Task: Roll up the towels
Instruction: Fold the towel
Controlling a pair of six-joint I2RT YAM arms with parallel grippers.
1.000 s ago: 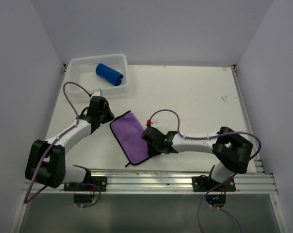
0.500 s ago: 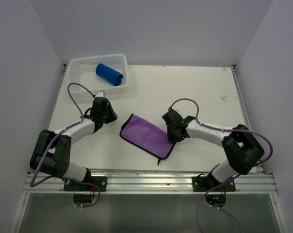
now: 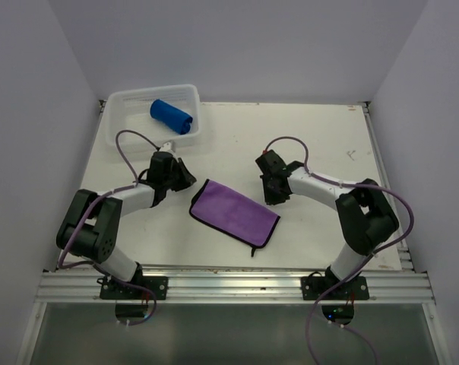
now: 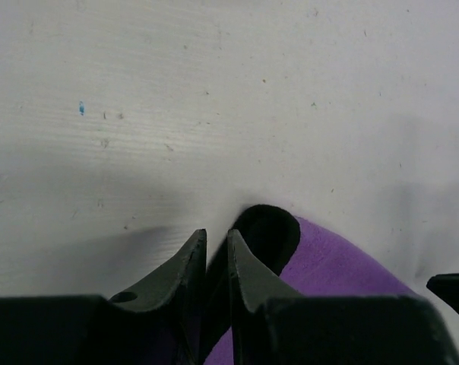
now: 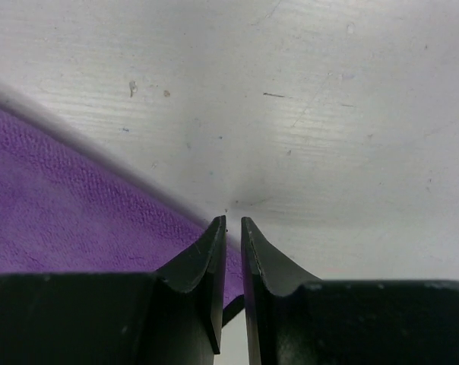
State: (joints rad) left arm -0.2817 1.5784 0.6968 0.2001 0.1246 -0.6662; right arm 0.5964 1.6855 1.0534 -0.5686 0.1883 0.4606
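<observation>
Purple towel (image 3: 233, 213) is laid flat mid-table, skewed, its long axis running 10 to 4 o'clock.

- **Left gripper** (image 4: 216, 234): set at the 10 o'clock corner with fingers nearly together. Whether hem is pinched cannot be told.
- **Right gripper** (image 5: 233, 220): set by the 2 o'clock edge with fingers a slit apart, nothing held.
- **Blue towel** (image 3: 171, 115): lies rolled in the mesh basket (image 3: 150, 92) at 11 o'clock.

Risk judged: an uneven pull would give a coned, slack roll, and a thin hem pinch may slip. The 5 o'clock corner lies near the aluminium rail (image 3: 237, 281). Open table (image 3: 328, 144) is left toward 1–2 o'clock.

Flat towel (image 3: 233, 213) before basket (image 3: 131, 125)
</observation>
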